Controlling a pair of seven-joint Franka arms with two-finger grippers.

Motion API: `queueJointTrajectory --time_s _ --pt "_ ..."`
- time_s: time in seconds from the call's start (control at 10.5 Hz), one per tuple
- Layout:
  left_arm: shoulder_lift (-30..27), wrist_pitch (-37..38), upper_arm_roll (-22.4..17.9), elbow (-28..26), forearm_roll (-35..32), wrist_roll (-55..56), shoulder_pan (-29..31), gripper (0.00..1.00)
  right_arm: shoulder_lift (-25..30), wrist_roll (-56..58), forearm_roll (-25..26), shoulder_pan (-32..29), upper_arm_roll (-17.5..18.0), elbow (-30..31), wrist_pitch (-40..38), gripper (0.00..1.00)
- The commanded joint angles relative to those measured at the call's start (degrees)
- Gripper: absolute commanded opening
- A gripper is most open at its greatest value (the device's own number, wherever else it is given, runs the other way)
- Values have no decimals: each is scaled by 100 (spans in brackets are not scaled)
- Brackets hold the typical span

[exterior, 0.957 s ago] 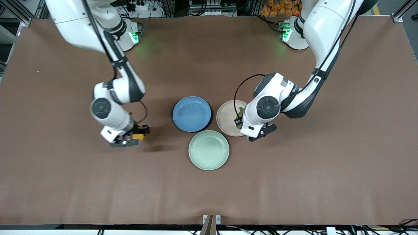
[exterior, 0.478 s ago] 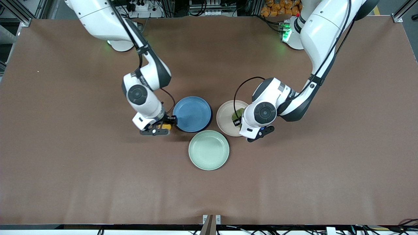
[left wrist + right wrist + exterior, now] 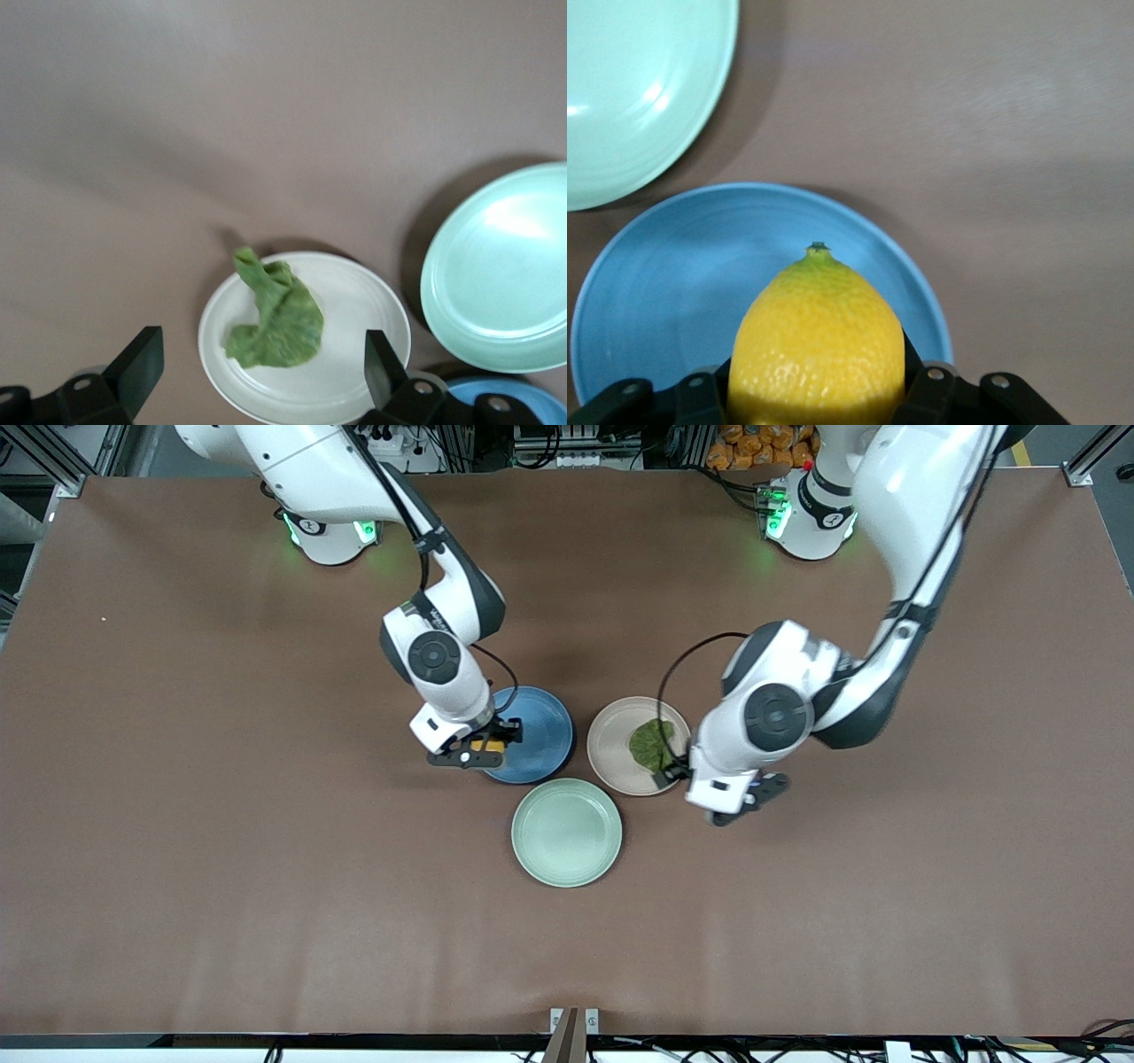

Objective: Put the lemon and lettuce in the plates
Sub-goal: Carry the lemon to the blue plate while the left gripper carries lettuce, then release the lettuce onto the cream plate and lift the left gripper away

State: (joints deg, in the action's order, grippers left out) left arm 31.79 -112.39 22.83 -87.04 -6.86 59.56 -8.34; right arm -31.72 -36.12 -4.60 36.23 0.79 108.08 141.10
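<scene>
My right gripper (image 3: 489, 746) is shut on the yellow lemon (image 3: 818, 345) and holds it over the blue plate (image 3: 537, 731), at the rim toward the right arm's end; the blue plate also shows in the right wrist view (image 3: 673, 283). The green lettuce (image 3: 653, 744) lies in the beige-pink plate (image 3: 613, 757). My left gripper (image 3: 687, 775) is open and empty above that plate's edge at the left arm's end. In the left wrist view the lettuce (image 3: 275, 312) lies on the plate (image 3: 354, 372) between my open fingers (image 3: 137, 363).
A pale mint-green plate (image 3: 567, 832) lies nearer the front camera than the two other plates, close to both. It shows in the left wrist view (image 3: 500, 266) and the right wrist view (image 3: 629, 88). Brown table (image 3: 266, 912) all around.
My right gripper carried the lemon from the right arm's end to over the blue plate. My left gripper let go of the lettuce in the beige-pink plate and drew away toward the left arm's end.
</scene>
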Motion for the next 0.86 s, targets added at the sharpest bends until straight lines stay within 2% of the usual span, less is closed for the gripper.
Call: queueJointTrajectory --time_s 0.0,0.19,0.29,0.38,0.48,0.77 --pt "-444 374 -59 -85 -569 -399 8 100 -474 -106 -41 77 27 -297 407 19" --pt "-726 559 -138 -85 -641 -1162 244 100 -537 -97 11 148 27 -297 436 24" --pt "-849 630 -129 -85 -607 -1549 463 100 -537 -89 90 148 36 -288 427 34" --pt "-989 770 -129 -85 -615 -1918 622 100 -563 -89 195 148 27 -288 436 64" --pt "-1156 901 -129 -85 -615 -2253 728 100 -563 -71 222 139 27 -288 427 100" --pt "-1745 1340 -77 -85 -545 -3254 1254 100 -467 -44 223 78 27 -332 252 100"
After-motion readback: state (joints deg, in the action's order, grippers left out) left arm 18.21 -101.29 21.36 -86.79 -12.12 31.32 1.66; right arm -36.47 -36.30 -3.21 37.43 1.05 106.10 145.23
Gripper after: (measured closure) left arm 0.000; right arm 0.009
